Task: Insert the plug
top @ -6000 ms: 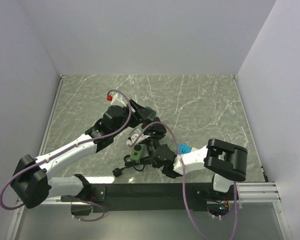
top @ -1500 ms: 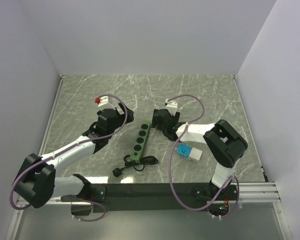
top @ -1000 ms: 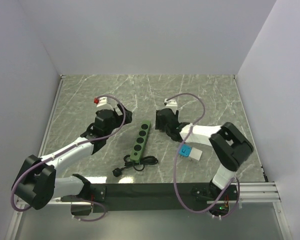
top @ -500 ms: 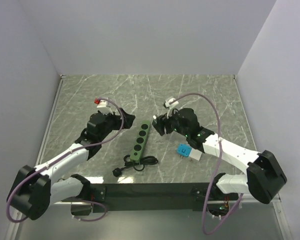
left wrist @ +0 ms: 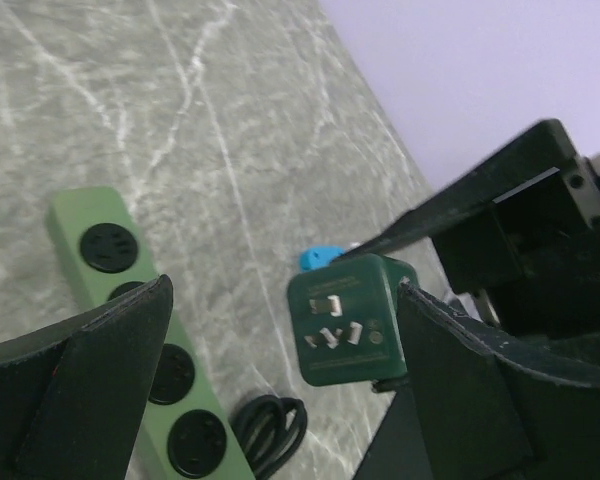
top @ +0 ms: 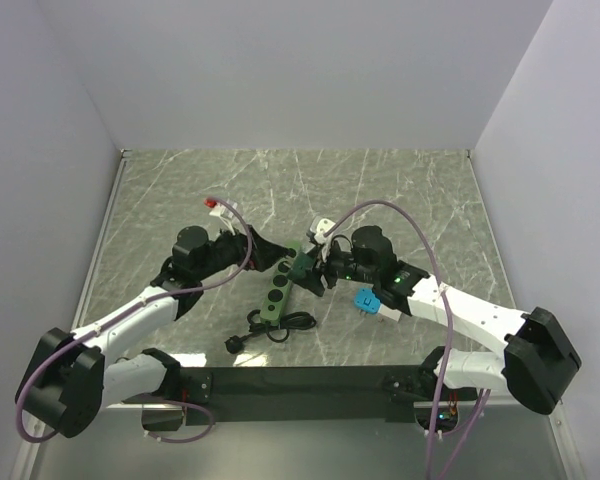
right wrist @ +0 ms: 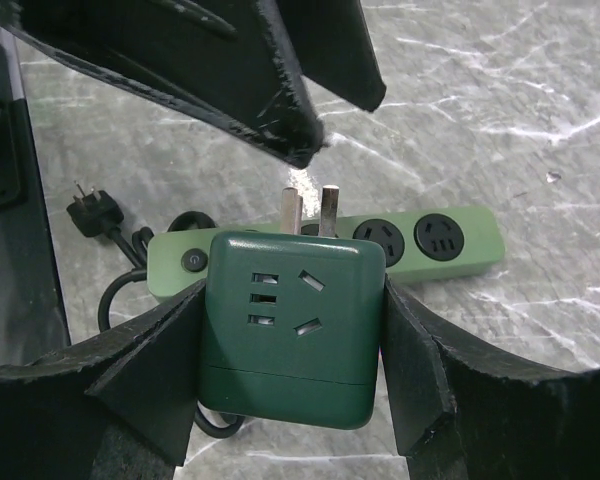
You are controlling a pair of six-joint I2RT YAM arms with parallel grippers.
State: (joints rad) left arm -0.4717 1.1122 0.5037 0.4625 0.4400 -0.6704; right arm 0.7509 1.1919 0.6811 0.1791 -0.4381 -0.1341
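Observation:
My right gripper point(right wrist: 292, 330) is shut on a dark green cube plug adapter point(right wrist: 292, 325), its metal prongs point(right wrist: 310, 210) pointing away from the wrist. In the top view the right gripper point(top: 305, 268) holds the adapter point(top: 302, 264) just above the far part of the light green power strip point(top: 278, 288). The strip lies flat with several round sockets, seen in the right wrist view point(right wrist: 420, 245) and the left wrist view point(left wrist: 130, 310). My left gripper point(top: 268, 256) is open and empty, hovering close to the adapter point(left wrist: 350, 320), whose prong face looks toward the left wrist camera.
The strip's black cable is coiled at its near end point(top: 280, 322) and ends in a loose black plug point(top: 234, 344). A small blue and white item point(top: 372, 302) lies on the marble table point(top: 410, 210) right of the strip. The two grippers' fingers are very close together.
My right gripper has moved left and nearer, bringing the adapter over the strip's far part. My left gripper has swung right toward it.

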